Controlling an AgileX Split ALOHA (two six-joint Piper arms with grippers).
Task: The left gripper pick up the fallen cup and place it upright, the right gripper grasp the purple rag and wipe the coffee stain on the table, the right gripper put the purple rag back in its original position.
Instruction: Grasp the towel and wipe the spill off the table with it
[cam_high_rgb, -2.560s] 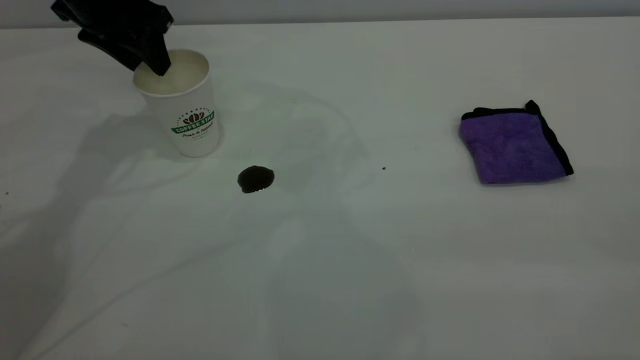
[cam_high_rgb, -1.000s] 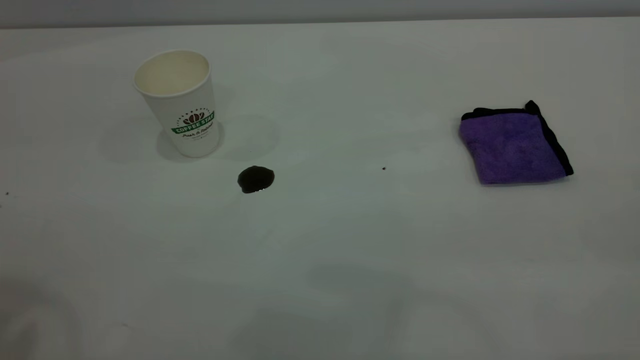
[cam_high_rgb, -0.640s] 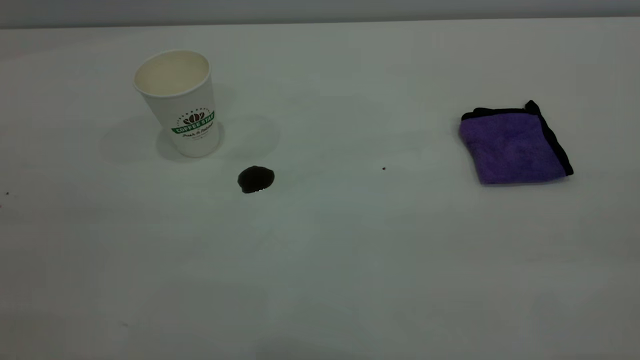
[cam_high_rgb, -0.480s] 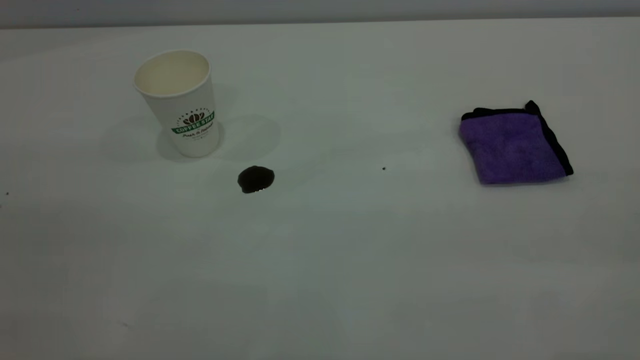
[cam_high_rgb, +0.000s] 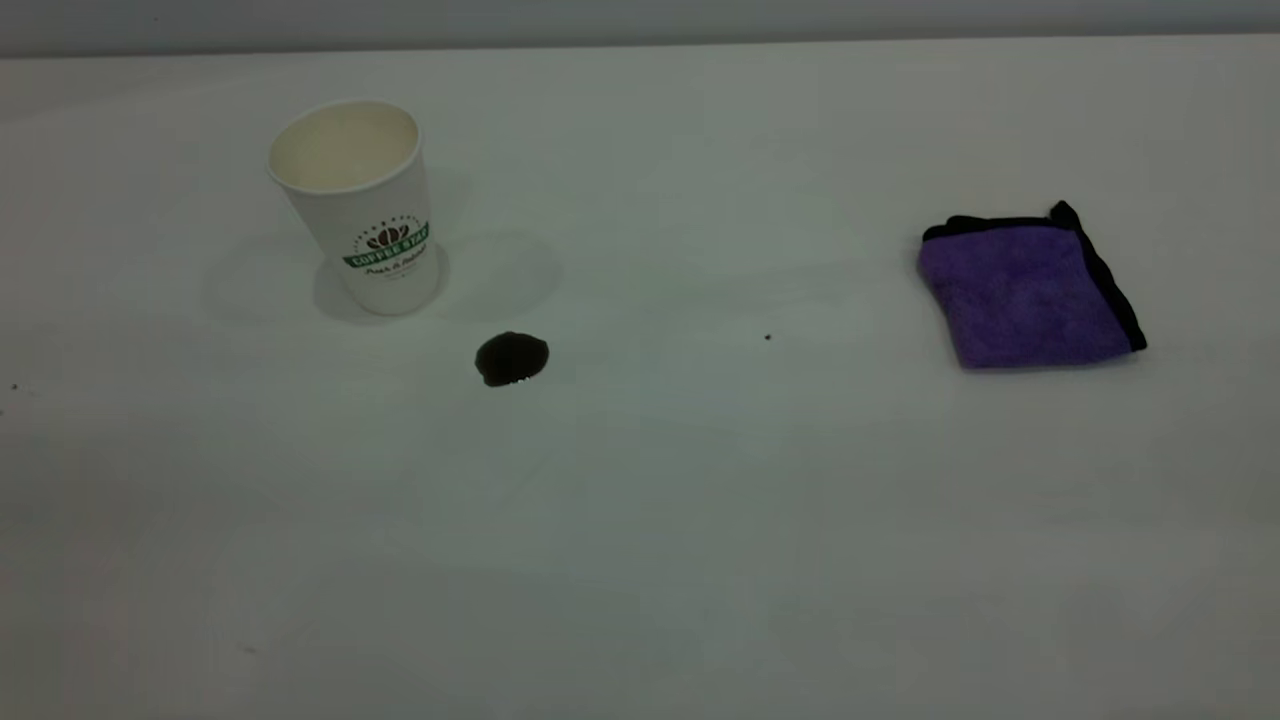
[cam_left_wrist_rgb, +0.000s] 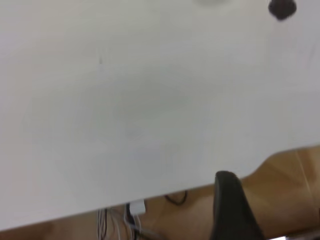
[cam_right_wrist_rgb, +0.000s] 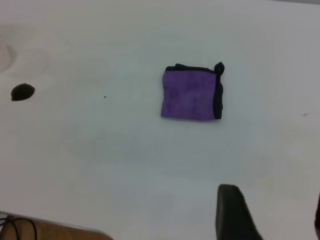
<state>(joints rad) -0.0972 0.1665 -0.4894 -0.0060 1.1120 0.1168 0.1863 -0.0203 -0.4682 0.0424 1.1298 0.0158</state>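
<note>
speck (cam_high_rgb: 767, 337): tiny, dark, alone mid-surface | floor (cam_left_wrist_rgb: 285, 190): light brown wood, past the near edge | cables (cam_left_wrist_rgb: 131, 220): thin, dark and pale, bunched under that edge by a small white box (cam_left_wrist_rgb: 136, 206)

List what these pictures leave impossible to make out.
- Left gripper: out of the exterior view; the left wrist view's edge leaves one dark finger, so open or shut is unknown.
- Right gripper: likewise cut off in the right wrist view.
- Cup: small print under its logo is too small.
</note>
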